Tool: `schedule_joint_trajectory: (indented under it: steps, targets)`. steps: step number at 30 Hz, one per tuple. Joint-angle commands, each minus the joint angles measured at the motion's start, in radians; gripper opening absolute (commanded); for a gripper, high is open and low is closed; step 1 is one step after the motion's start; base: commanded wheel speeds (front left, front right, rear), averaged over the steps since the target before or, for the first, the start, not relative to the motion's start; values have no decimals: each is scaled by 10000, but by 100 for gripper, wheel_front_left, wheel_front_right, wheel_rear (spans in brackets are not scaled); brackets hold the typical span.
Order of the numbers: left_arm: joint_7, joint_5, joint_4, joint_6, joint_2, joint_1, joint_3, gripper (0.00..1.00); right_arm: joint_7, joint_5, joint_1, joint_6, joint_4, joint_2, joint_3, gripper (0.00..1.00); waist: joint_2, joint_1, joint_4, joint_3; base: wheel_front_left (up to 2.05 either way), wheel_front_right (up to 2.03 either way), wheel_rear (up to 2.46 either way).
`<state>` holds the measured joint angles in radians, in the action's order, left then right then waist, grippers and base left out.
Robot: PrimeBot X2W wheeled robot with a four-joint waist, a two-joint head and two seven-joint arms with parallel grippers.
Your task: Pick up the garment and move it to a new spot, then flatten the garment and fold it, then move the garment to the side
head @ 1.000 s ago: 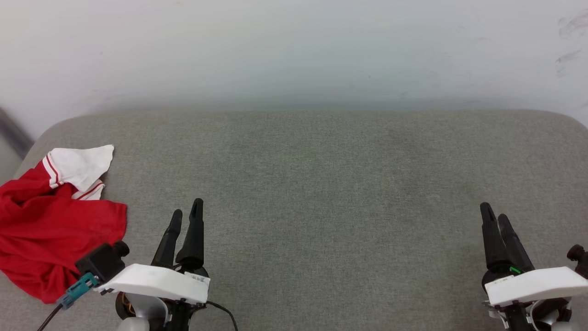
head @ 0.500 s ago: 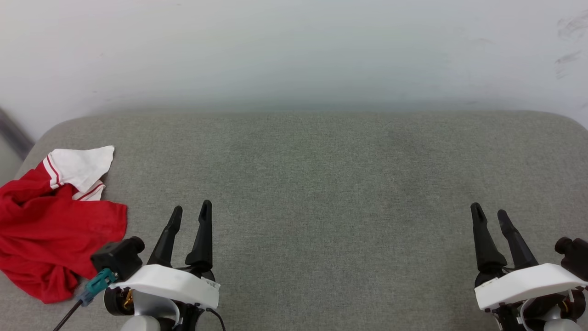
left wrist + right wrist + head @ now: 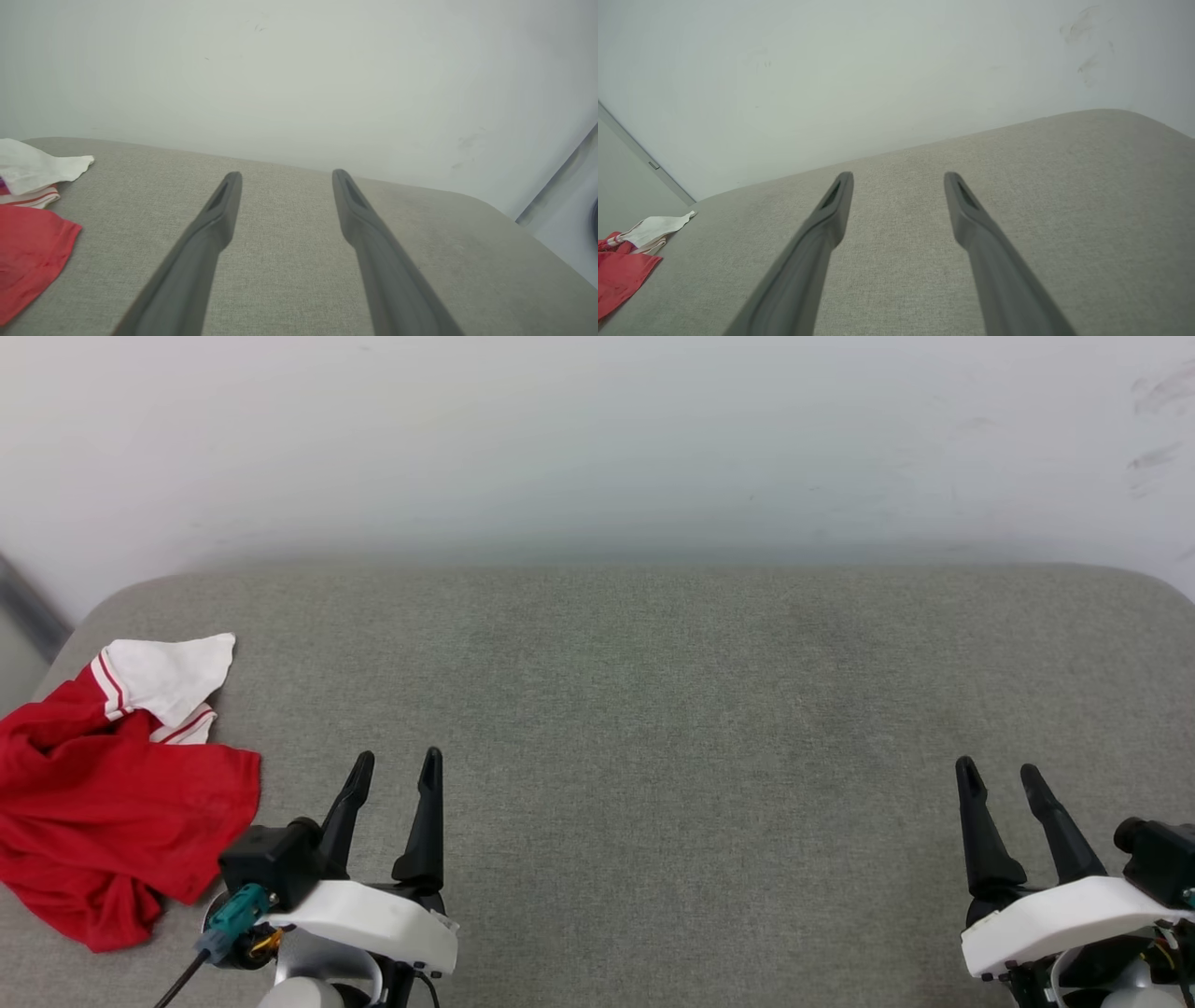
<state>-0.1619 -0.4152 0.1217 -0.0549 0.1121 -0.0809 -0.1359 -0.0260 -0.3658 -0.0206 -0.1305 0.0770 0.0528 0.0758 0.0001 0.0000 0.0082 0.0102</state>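
Since garment (image 3: 121, 803) lies crumpled at cushion (image 3: 653, 709) left end, left gripper (image 3: 398, 758), fingers parted, empty, should pinch thick red fold; right gripper (image 3: 998, 767), cushion right end, likewise parted, empty.

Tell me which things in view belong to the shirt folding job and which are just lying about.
Belongs to the job:
red T-shirt, crumpled, off to the robot's left
left gripper, open and holding nothing
right gripper, open and holding nothing

Just there:
grey fabric cushion, serving as the work surface
scuffed white wall behind it
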Motion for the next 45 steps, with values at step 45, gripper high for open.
schedule_joint_trajectory:
  steps: [45]
  targets:
    - [-1011,3092,563,22,-138,25,-191,100,-460,3189,179,-1,-325,-40,217,100,-1,0,163,176,0,0,0]
